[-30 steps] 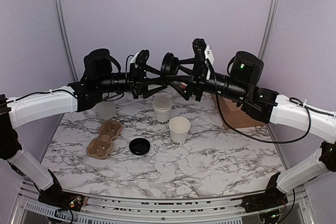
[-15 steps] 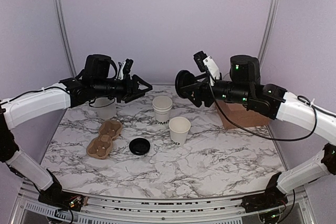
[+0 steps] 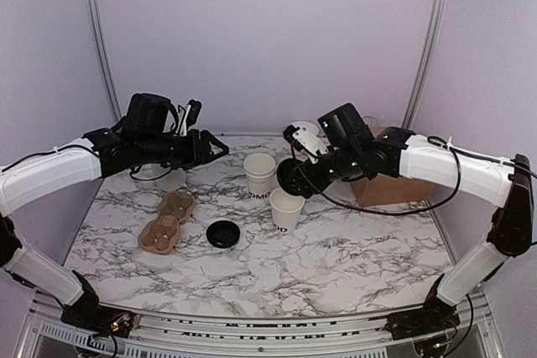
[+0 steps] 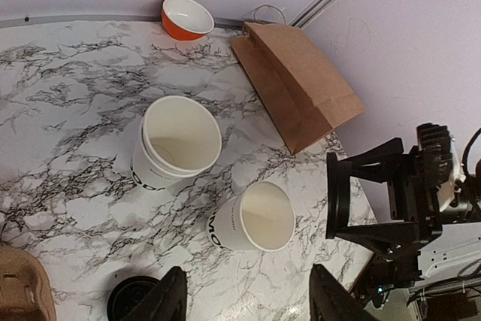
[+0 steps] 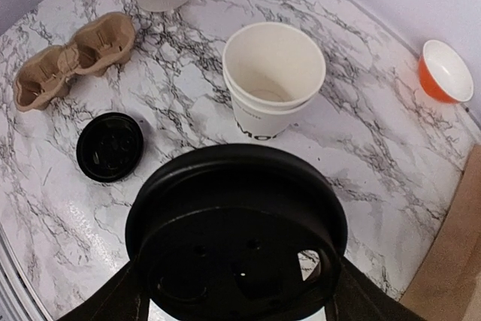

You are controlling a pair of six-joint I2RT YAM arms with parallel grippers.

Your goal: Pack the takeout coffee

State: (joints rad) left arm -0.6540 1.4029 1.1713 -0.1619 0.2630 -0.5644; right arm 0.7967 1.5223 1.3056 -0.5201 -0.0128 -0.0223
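Note:
The takeout coffee's single white cup point(image 3: 287, 209) point(image 4: 252, 220) stands open-topped on the marble table, black lettering near its base. My right gripper point(image 3: 295, 179) point(image 5: 237, 291) has its fingers wide apart on a round black lid point(image 3: 288, 184) point(image 5: 237, 231) and holds it tilted just above and behind that cup's rim. In the right wrist view the lid hides most of the cup. In the left wrist view the lid point(image 4: 335, 195) shows edge-on to the right of the cup. My left gripper point(image 3: 214, 150) point(image 4: 249, 302) hangs open and empty in the air at the left, well away from the cup.
A stack of lidless white cups point(image 3: 259, 175) point(image 4: 176, 142) point(image 5: 272, 77) stands behind the single cup. A loose black lid point(image 3: 223, 233) point(image 5: 110, 146) and a cardboard cup carrier point(image 3: 168, 221) point(image 5: 71, 58) lie to the left. A brown paper bag point(image 3: 382, 184) point(image 4: 297, 84) and an orange bowl point(image 4: 186, 18) point(image 5: 446, 71) are at the back right.
The two grippers met high over the table with the lid between them. The left one has let go and drawn back left. The right one has carried the lid down over the single cup.

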